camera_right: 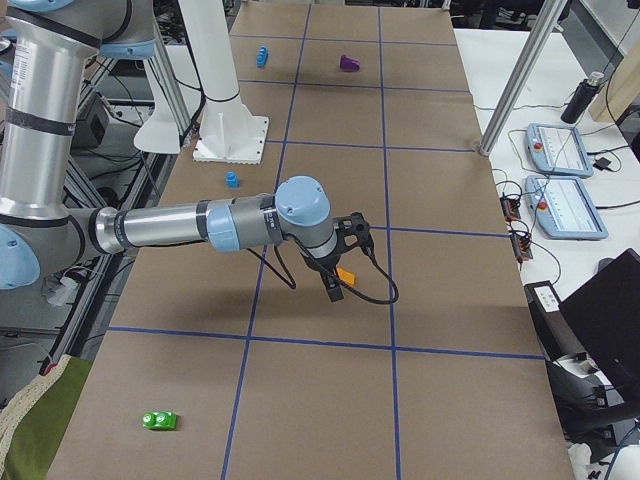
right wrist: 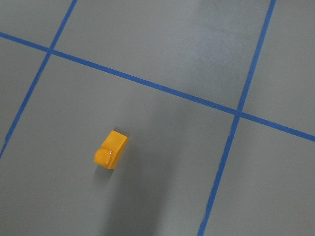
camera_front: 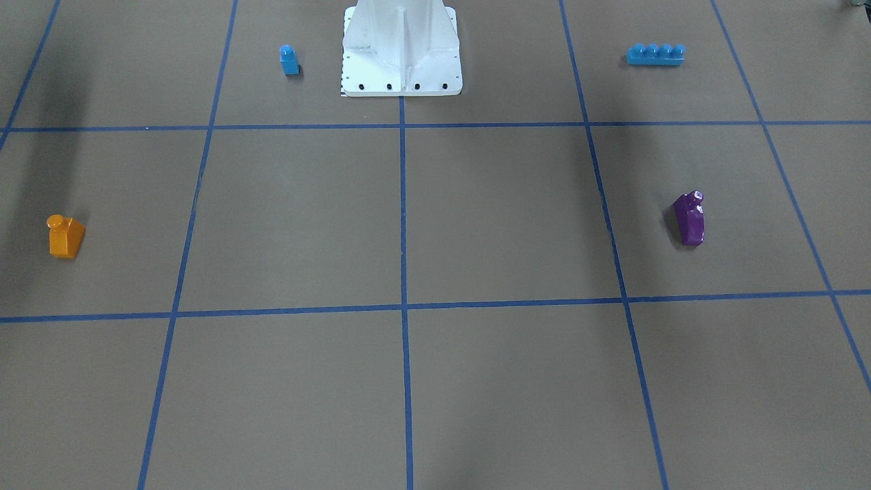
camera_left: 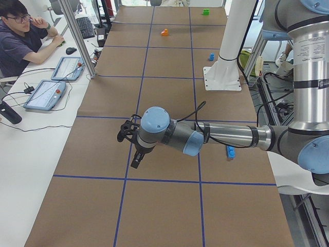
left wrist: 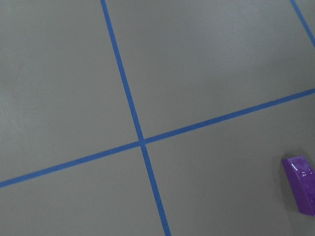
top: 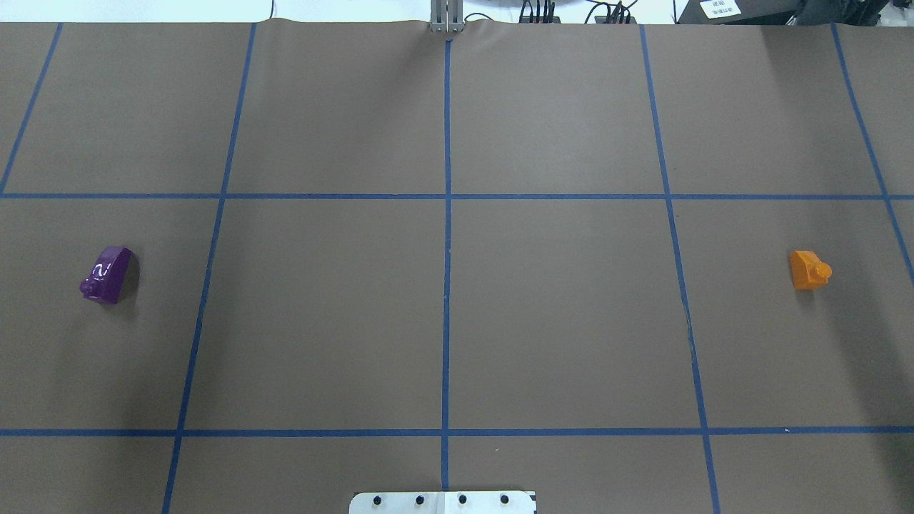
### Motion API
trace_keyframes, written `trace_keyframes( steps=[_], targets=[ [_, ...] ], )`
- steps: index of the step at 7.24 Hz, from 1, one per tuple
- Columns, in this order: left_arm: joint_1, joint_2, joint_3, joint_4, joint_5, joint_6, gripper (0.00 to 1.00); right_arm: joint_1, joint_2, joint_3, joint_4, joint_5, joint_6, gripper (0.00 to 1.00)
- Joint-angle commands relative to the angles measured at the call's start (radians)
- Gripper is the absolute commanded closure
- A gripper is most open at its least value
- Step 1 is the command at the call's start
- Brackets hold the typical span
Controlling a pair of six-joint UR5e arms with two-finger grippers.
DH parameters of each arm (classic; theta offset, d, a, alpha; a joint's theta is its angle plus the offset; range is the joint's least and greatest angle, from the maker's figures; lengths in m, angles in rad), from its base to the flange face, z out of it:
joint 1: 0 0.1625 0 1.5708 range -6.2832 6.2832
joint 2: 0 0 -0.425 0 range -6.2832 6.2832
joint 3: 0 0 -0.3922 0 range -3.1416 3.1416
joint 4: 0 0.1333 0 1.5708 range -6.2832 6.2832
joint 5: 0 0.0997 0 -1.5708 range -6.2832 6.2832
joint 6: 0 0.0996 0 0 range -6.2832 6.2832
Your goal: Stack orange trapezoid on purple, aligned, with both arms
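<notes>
Overhead exterior shows orange trapezoid (top: 809, 269) and purple (top: 108, 275) lying well apart.

Brown paper table cover (top: 557, 321) ruled with a blue tape grid (top: 446, 285). Shown on it: glossy orange plastic trapezoid block (camera_front: 66, 237); glossy purple plastic sloped block (camera_front: 690, 220); small blue single-stud plastic block (camera_front: 289, 60); long blue four-stud plastic brick (camera_front: 655, 54); white metal pedestal (camera_front: 401, 47); small green plastic brick (camera_right: 160, 420).

The table (top: 557, 321), surfaced brown and gridded with blue tape (top: 447, 285), carries the orange trapezoid (top: 810, 270) and the purple block (top: 108, 275), well apart. A small blue block (camera_front: 289, 60) and a long blue brick (camera_front: 655, 54) lie either side of the white pedestal (camera_front: 401, 51).
</notes>
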Motion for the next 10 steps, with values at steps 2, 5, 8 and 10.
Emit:
trace_keyframes(
  steps=[2, 5, 8, 10],
  targets=[
    [0.167, -0.001, 0.009, -0.078, -0.013, -0.291, 0.00, -0.080, 0.013, -0.009, 0.130, 0.120, 0.234, 0.00],
    [0.435, 0.004, 0.066, -0.360, 0.207, -0.726, 0.00, -0.177, 0.014, -0.011, 0.155, 0.005, 0.272, 0.00],
    [0.642, -0.001, 0.058, -0.413, 0.356, -0.884, 0.00, -0.177, 0.014, -0.009, 0.156, 0.006, 0.271, 0.00],
    [0.704, -0.007, 0.061, -0.411, 0.401, -0.890, 0.00, -0.177, 0.014, -0.011, 0.156, 0.006, 0.271, 0.00]
  ],
)
